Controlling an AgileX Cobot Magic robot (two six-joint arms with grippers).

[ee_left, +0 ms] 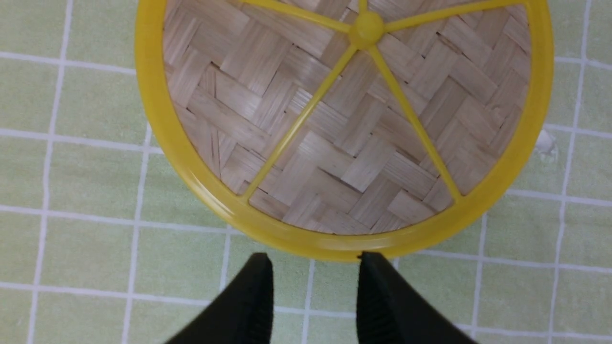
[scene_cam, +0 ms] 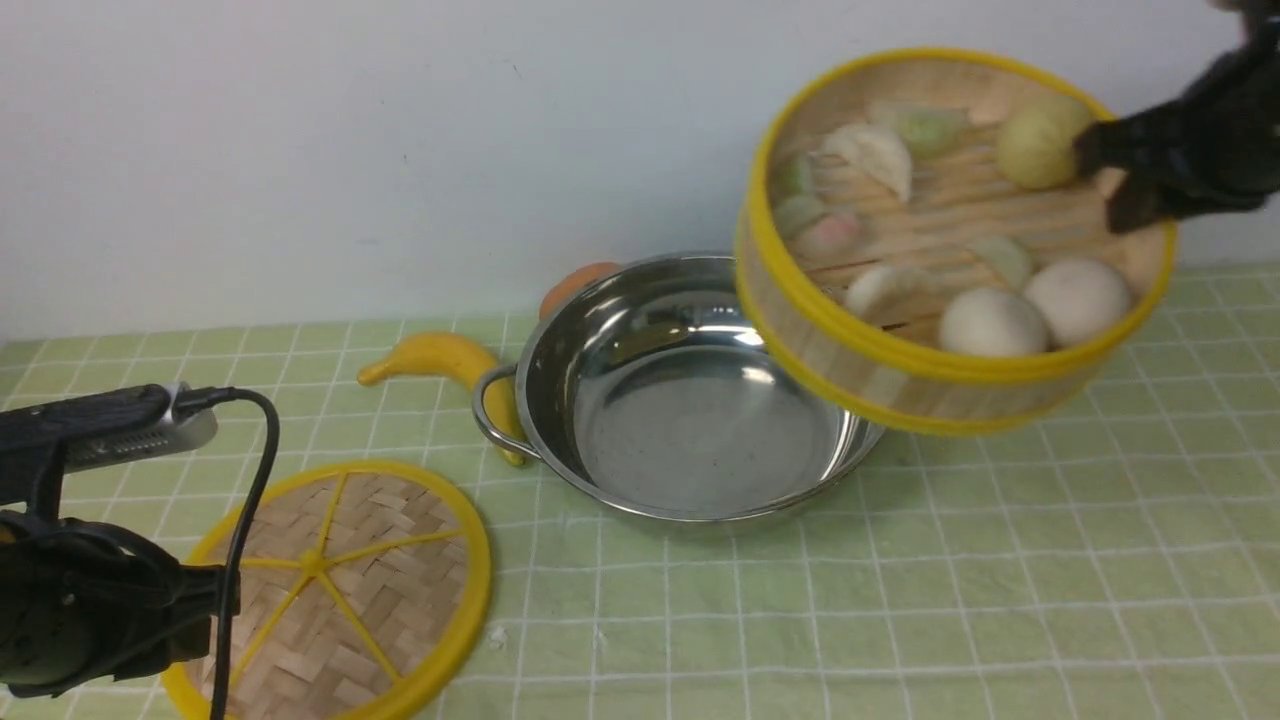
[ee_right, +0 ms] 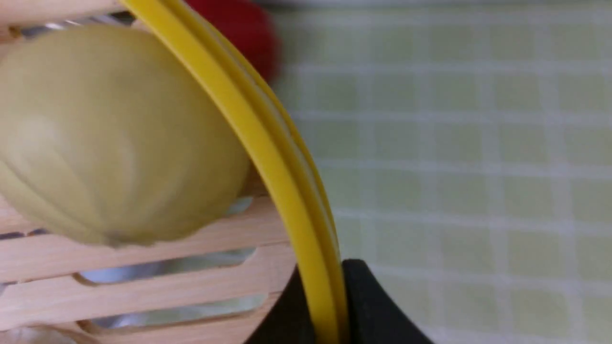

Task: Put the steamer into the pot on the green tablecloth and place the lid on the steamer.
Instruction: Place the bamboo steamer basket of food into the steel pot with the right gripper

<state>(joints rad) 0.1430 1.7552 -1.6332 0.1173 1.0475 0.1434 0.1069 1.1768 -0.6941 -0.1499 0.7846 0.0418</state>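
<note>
The right gripper has its jaws clenched on the far right rim of the steamer, one jaw inside the wall and one outside, and holds the basket in the air, tilted so that its open top faces the near side. The steamer hangs over the right edge of the pot and hides part of that rim. A yellow bun sits just beside the jaws, two white buns lie against the low side of the slatted floor, and pale dumplings lie on the slats at the left. The pot rests on the green tablecloth that covers the bench. A banana lies on the cloth at the pot's left handle, and an orange round thing shows behind the far rim. The lid lies flat on the cloth at the near left, well apart from the steamer. The left gripper hovers at the lid's edge with its jaws released and parted, their tips well above the yellow rim.
</note>
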